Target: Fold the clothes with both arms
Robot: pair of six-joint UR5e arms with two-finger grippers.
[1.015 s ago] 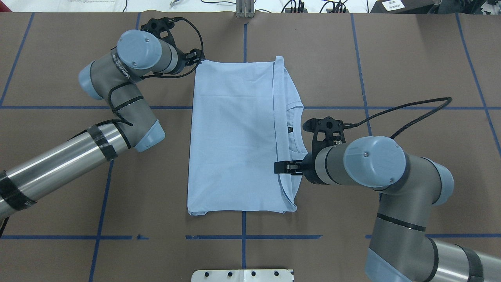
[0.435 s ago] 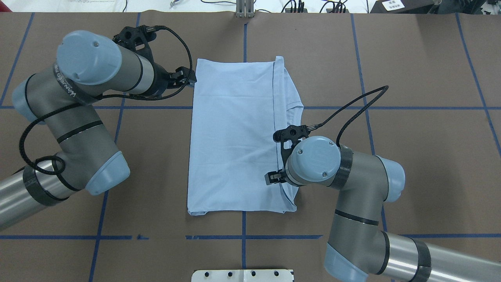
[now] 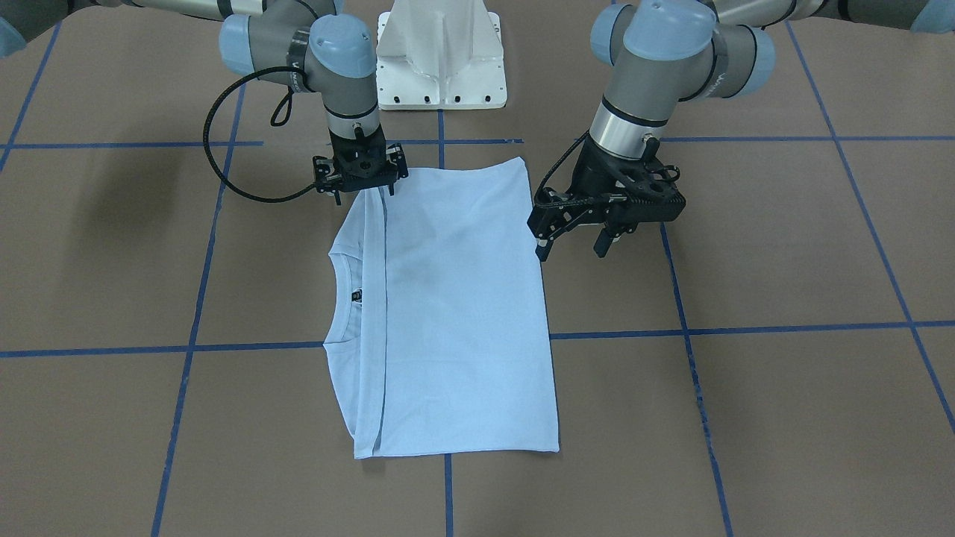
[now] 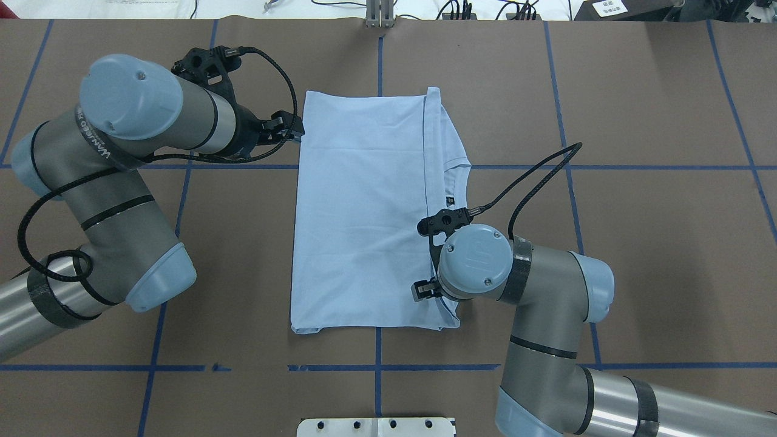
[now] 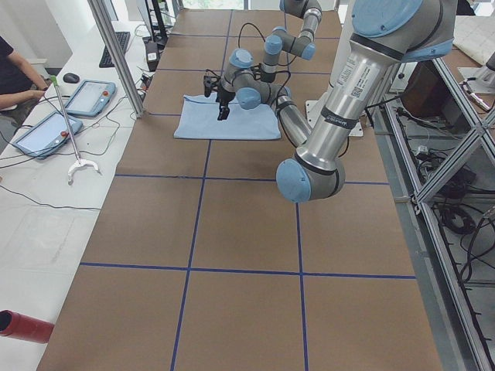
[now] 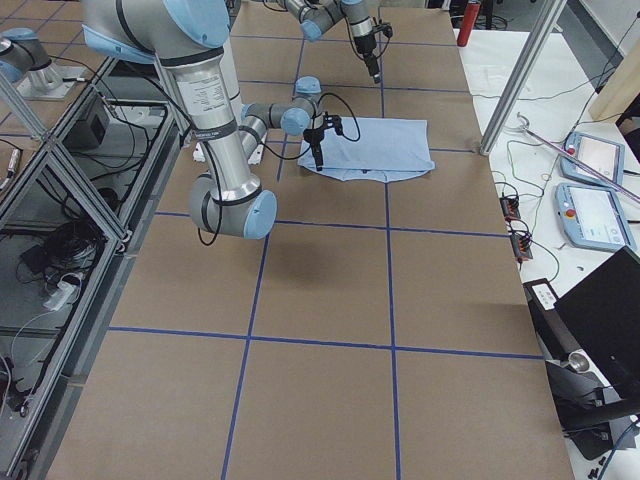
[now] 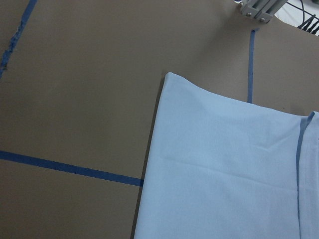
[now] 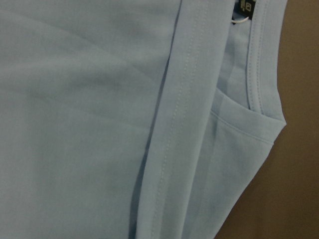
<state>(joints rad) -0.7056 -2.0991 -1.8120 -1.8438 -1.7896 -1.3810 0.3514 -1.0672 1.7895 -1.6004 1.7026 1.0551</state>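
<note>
The light blue T-shirt [image 4: 358, 212] lies flat on the brown table, folded lengthwise into a rectangle. Its collar [image 4: 462, 193] and dark label [image 3: 357, 295] show along the side toward my right arm. My left gripper [image 3: 571, 252] hangs open well above the table, beside the shirt's plain long edge, holding nothing; in the overhead view the left gripper [image 4: 295, 128] sits near the far corner. My right gripper [image 3: 365, 194] stands open over the folded hem strip at the near corner on the collar side. The right wrist view shows that hem strip [image 8: 172, 124] close up, lying flat.
The white pedestal base [image 3: 440, 60] stands at the robot's edge of the table. Blue tape lines [image 4: 607, 166] grid the brown surface. In the exterior left view a seated person [image 5: 14, 73] and control tablets [image 5: 42, 127] are beyond the far side.
My left gripper has drawn back from the shirt's far corner along its edge. My right wrist has turned downward and shifted toward the near hem. The shirt has not moved.
</note>
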